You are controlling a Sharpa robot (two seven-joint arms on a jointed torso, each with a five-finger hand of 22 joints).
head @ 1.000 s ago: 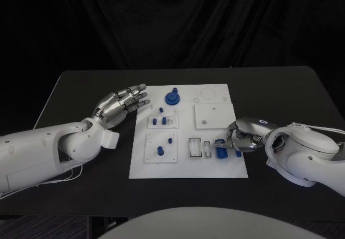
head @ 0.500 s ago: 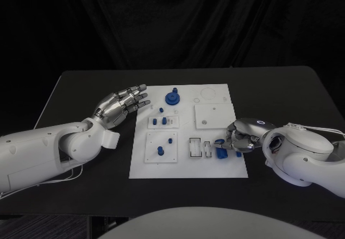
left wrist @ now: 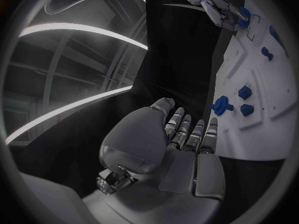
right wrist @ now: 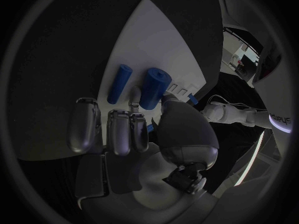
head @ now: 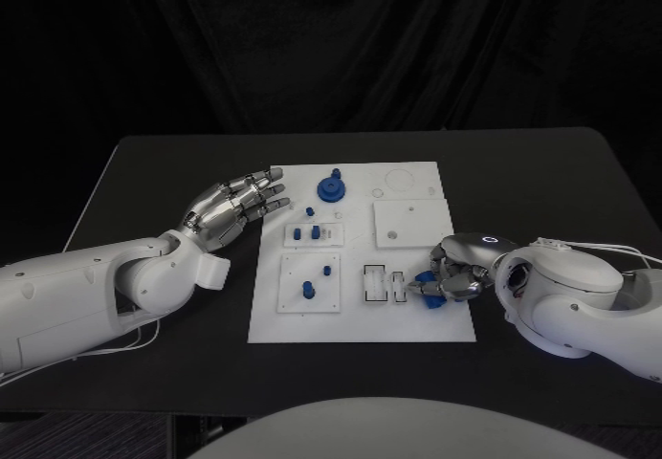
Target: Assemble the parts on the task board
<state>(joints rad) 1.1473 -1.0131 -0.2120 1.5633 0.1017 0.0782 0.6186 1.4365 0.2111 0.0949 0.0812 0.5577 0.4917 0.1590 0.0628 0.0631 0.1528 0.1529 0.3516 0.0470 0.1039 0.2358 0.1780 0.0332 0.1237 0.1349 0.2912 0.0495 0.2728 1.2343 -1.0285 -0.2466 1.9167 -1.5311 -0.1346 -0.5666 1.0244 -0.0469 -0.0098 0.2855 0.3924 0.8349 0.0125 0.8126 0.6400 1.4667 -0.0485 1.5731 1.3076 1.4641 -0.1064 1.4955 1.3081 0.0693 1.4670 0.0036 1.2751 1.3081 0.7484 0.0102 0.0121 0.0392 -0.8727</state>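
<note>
Your right hand [head: 455,271] is sitting low over the near right part of the task board [head: 362,325], fingers curled down and in, and it is pinching the thick blue cylinder [right wrist: 153,88] between thumb and fingers; from the right wrist view that cylinder is standing out just past the fingertips [right wrist: 118,122], with a thinner blue rod [right wrist: 119,83] lying on the white plate right beside it. From the head view the blue shows just under the hand, next to the two small rectangular slots [head: 385,284] on the board. Your right arm is coming in from the right edge with the wrist bent sharply inward, so the forearm is curving round behind the hand. Your left hand [head: 236,204] is hovering off the board's left edge, above the black table [head: 165,172], palm down and fingers spread apart, holding nothing; its fingertips are reaching just to the board's far left corner. The left forearm is angling up from the lower left. On the board, the tall blue knob [head: 331,186] is standing near the far edge, two small blue pieces [head: 313,232] are sitting in the small raised block, and two more [head: 316,278] are sitting in the larger block nearer to you.
</note>
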